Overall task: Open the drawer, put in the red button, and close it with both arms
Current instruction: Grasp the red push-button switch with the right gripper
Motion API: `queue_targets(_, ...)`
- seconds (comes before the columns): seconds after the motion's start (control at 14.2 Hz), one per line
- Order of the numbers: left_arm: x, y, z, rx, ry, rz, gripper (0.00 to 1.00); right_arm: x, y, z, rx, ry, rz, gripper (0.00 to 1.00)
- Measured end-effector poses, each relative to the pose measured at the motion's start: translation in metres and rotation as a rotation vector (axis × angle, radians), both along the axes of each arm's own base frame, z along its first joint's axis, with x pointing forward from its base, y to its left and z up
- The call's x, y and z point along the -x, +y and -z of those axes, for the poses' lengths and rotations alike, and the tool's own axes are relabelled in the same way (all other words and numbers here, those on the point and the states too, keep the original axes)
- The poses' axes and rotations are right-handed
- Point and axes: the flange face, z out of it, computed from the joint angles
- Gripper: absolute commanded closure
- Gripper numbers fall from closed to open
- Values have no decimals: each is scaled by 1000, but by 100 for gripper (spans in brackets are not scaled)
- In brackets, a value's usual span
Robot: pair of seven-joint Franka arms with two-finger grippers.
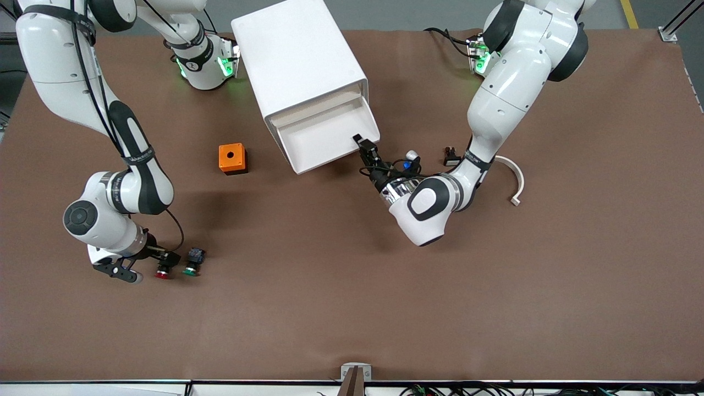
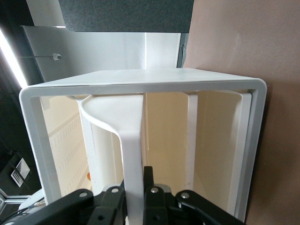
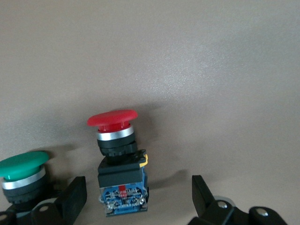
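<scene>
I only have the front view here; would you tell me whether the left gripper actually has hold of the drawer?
Observer: Yes, the left gripper is shut on the front edge of the drawer.
Operator: Thank you. Is the red button inside the right gripper?
Observer: The red button lies between the open fingers of the right gripper, untouched.
Operator: And the green button?
Observer: The green button sits outside those fingers, close beside one of them.

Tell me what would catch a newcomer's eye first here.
The white drawer cabinet with its drawer pulled partly out, the left gripper shut on the drawer's front edge. Near the front camera, at the right arm's end, the open right gripper straddles the red button beside a green button.
</scene>
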Motion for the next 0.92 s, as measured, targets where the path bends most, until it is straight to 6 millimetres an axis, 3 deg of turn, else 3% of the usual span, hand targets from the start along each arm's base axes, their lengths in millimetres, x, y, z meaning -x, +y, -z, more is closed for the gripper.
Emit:
queue_targets(0.14, -8, 9, 0, 0, -2, -18, 89, 0, 2, 1, 0, 2, -3, 64)
queue_targets(0.21, -12, 13, 0, 0, -2, -26, 89, 0, 3, 1, 0, 2, -4, 82)
queue_targets(0.28, -15, 17, 0, 0, -3, -34, 88, 0, 3, 1, 0, 2, -5, 94)
queue_targets(0.35, -17, 20, 0, -1, -3, -40, 81, 0, 4, 1, 0, 2, -5, 98)
queue_targets(0.42, -18, 21, 0, -1, -3, -42, 63, 0, 3, 1, 0, 2, -5, 100)
queue_targets(0.57, -19, 22, 0, 1, -4, -43, 2, 0, 4, 0, 0, 1, -5, 100)
queue_targets(0.78, -19, 22, -1, 58, -39, -42, 0, -1, 7, -4, -9, 50, 1, 100)
queue_targets(0.92, -23, 19, -6, 105, -40, -71, 0, -3, 24, -25, -32, 120, 39, 100)
